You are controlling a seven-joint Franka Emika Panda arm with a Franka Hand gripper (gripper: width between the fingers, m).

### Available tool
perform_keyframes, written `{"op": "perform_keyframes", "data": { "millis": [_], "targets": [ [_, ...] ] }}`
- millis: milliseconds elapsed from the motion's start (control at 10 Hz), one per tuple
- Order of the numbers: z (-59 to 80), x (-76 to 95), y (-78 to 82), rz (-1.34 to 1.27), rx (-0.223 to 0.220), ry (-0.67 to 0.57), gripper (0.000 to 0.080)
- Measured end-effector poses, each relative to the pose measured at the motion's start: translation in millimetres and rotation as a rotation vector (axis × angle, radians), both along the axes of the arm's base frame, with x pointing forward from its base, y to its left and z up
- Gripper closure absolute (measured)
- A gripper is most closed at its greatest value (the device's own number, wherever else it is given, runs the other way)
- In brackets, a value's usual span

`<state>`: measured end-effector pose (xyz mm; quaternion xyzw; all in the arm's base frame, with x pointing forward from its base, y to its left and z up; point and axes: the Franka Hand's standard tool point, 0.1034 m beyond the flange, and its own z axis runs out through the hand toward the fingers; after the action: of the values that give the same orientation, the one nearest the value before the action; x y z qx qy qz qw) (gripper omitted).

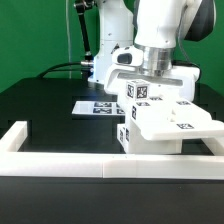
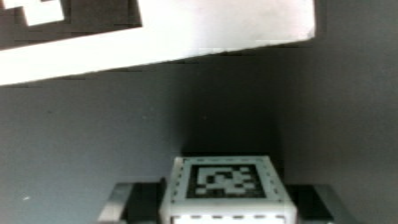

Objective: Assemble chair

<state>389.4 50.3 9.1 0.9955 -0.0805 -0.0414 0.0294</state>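
Clamping a tagged white chair leg [image 2: 226, 186], the fingers [image 2: 226, 200] hover above the chair [image 1: 165, 127].

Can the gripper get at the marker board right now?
Probably not directly: the gripper appears shut on a tagged chair piece above the chair. The marker board itself lies uncovered on the table.

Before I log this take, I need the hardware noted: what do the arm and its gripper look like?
In the exterior view the arm is glossy white with rounded, bulky segments and a grey band above the wrist. The gripper has a boxy white body; its fingertips are hidden among the chair parts. A dark cable runs behind it.
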Motion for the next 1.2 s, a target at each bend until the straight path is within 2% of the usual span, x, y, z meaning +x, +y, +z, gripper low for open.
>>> {"op": "perform_keyframes", "data": {
  "millis": [200, 300, 400, 600, 700, 800, 1000, 1200],
  "targets": [
    [9.7, 2.3, 4.8, -0.005, 0.019, -0.004, 0.0512],
    [19.7, 2.9, 9.6, -0.015, 0.041, -0.001, 0.0512],
    [34.9, 2.7, 15.3, -0.016, 0.07, 0.014, 0.0512],
    [73.6, 8.6, 23.4, -0.031, 0.122, 0.014, 0.0512],
    [90.9, 12.1, 24.0, -0.044, 0.137, 0.008, 0.0512],
    [100.7, 15.3, 24.0, -0.054, 0.142, -0.007, 0.0512],
    [92.6, 12.7, 21.7, -0.049, 0.131, 0.001, 0.0512],
    [93.6, 13.3, 20.7, -0.043, 0.132, -0.001, 0.0512]
  ]
}}
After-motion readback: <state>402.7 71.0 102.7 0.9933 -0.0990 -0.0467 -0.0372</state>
